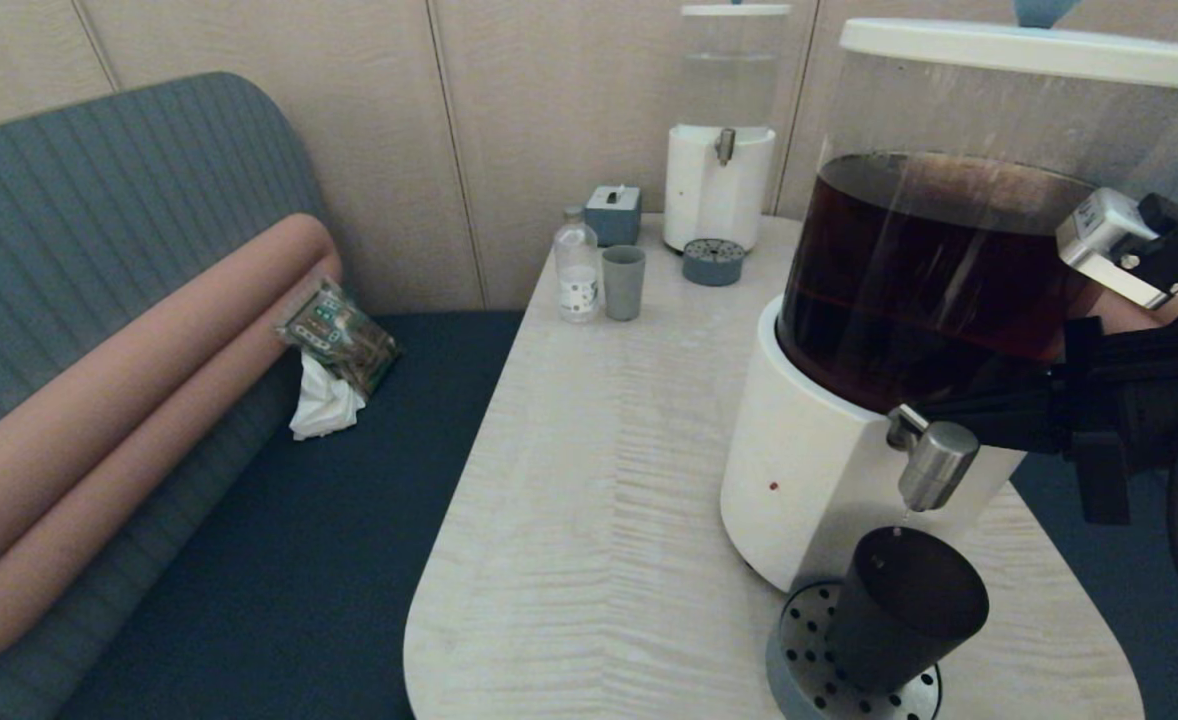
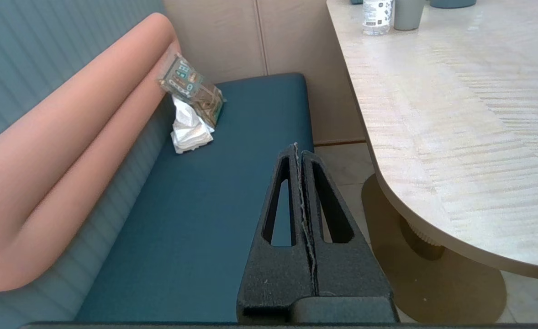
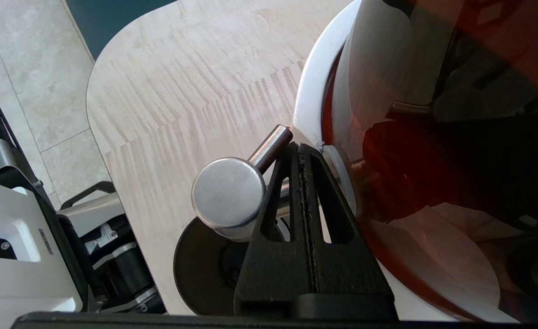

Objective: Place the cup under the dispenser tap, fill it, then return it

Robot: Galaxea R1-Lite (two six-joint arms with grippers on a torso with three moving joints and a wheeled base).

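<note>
The black cup stands on the grey perforated drip tray straight under the dispenser tap, a brushed-steel spout on the white base of the big dispenser holding dark brown liquid. My right gripper reaches in from the right. It is shut and empty, its tips resting against the tap's thin steel lever. In the right wrist view the tap's round top covers part of the cup. My left gripper is shut and empty, parked over the blue bench seat beside the table.
At the table's far end stand a smaller clear-liquid dispenser, its drip tray, a grey-blue cup, a water bottle and a grey box. A snack packet and tissue lie on the bench.
</note>
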